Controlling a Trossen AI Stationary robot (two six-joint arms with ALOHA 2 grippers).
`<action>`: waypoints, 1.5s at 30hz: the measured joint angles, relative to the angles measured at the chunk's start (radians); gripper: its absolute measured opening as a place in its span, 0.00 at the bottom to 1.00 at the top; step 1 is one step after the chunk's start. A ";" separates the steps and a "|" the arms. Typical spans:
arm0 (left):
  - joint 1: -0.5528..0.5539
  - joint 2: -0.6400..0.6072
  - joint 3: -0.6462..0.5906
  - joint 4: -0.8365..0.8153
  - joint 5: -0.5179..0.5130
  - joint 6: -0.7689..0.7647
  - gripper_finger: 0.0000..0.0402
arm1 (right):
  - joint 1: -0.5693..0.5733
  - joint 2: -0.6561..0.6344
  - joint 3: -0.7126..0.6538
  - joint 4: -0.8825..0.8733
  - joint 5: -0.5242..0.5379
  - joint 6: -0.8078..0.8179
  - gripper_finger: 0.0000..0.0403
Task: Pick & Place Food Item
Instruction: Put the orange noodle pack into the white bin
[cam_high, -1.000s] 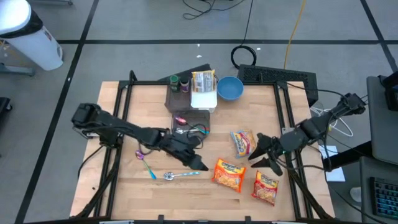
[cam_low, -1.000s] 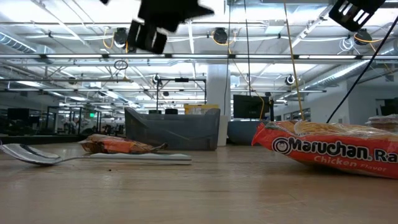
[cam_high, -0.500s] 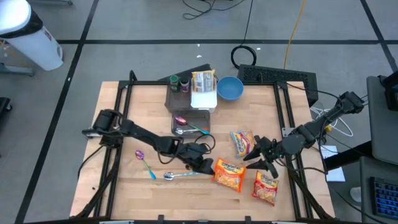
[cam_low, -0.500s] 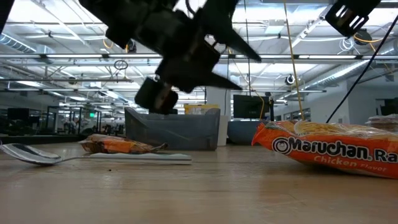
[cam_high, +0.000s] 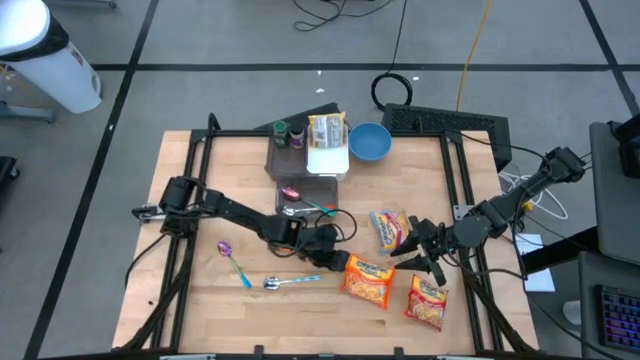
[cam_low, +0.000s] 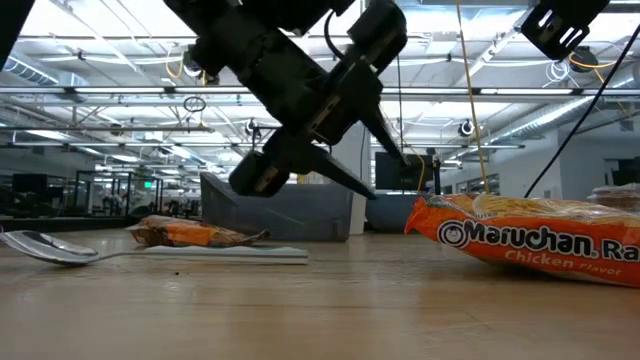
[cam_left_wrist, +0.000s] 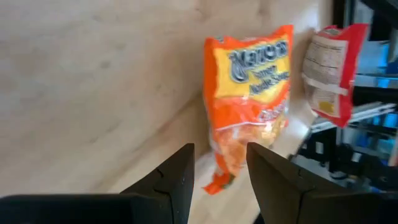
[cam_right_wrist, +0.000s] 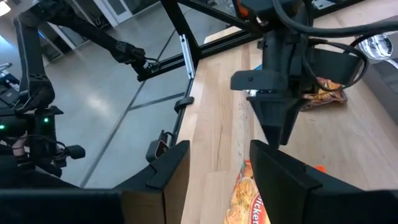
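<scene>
Noodle packet (cam_high: 369, 279) — the orange one — is lying flat on the tabletop (cam_high: 240, 190) at about five o'clock from the middle, with a second packet (cam_high: 428, 300) just beside it toward four o'clock and a third (cam_high: 391, 229) near it toward one o'clock. The left gripper (cam_high: 335, 262) is hanging just off the packet's nine-o'clock edge, its jaws standing apart with nothing between them; in its wrist view the packet (cam_left_wrist: 250, 102) is showing past the two fingers (cam_left_wrist: 178, 176). The right gripper (cam_high: 422, 256) is waiting at the packet's three-o'clock side, jaws likewise apart and empty.

Judging by its look, the packet is light and crackly — a thin, slick wrapper over a brittle noodle block, so a hard squeeze across the middle is risking crushed noodles, and a flat-on pinch is likely slipping off. The crimped end seam, or a short edge where the wrapper bunches, is looking like the safer place to take hold. A spoon (cam_high: 290, 282) is lying near the left gripper at seven o'clock.
</scene>
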 joint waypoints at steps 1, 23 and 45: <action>0.001 0.000 0.000 -0.008 0.000 0.005 0.38 | 0.000 0.000 0.000 0.001 0.000 0.000 0.40; 0.001 0.001 0.000 0.002 -0.018 0.007 0.38 | 0.000 0.000 0.000 0.001 0.074 -0.041 0.40; -0.018 0.024 0.000 0.052 -0.081 -0.016 0.38 | -0.064 0.000 0.000 0.056 0.074 -0.101 0.40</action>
